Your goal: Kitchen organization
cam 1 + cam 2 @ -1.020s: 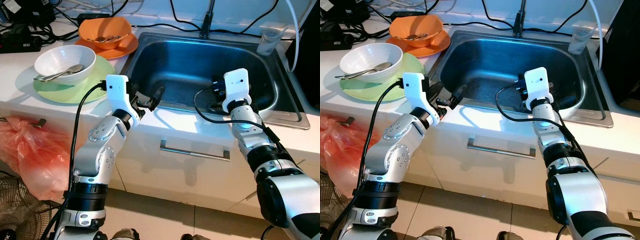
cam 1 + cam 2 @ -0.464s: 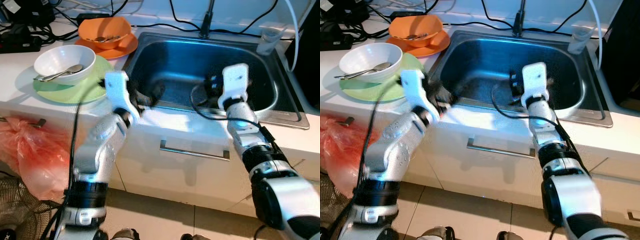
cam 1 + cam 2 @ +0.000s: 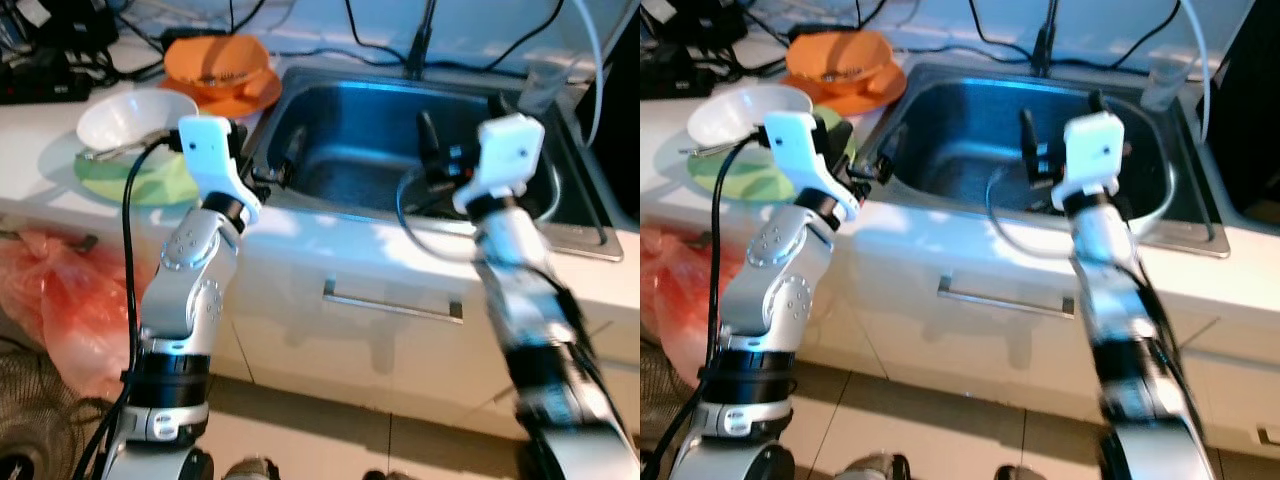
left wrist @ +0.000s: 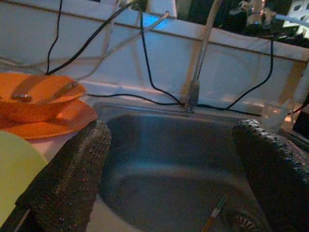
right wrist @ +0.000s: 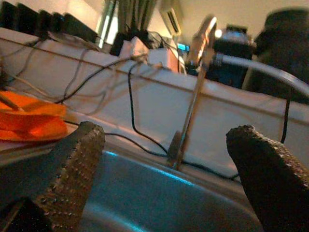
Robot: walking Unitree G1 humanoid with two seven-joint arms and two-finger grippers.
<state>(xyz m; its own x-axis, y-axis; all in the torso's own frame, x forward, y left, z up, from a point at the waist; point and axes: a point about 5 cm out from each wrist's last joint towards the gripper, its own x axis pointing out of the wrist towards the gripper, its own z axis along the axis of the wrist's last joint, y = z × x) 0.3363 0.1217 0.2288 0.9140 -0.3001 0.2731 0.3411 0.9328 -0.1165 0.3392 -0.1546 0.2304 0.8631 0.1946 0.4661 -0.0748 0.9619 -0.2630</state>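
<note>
Left gripper [image 3: 272,172] held empty, fingers spread wide at near rim of sink [image 3: 560,228]; right gripper [image 3: 455,135] likewise spread and empty, raised over basin. Nothing grasped, so organizing judged barely begun: white bowl [image 3: 130,117] with spoon [image 3: 118,149] sat on green plate [image 3: 135,178] on counter left of sink, orange bowl [image 3: 218,62] on orange plate [image 3: 252,95] just beyond. Small utensil [image 4: 215,215] lay near drain [image 4: 244,221]; clear cup [image 3: 541,87] stood at far right corner.

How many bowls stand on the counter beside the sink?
2. A white round bowl with a spoon inside sits on the light green plate. An orange bowl sits on the orange plate behind it, nearer the wall. Others may be hidden.
</note>
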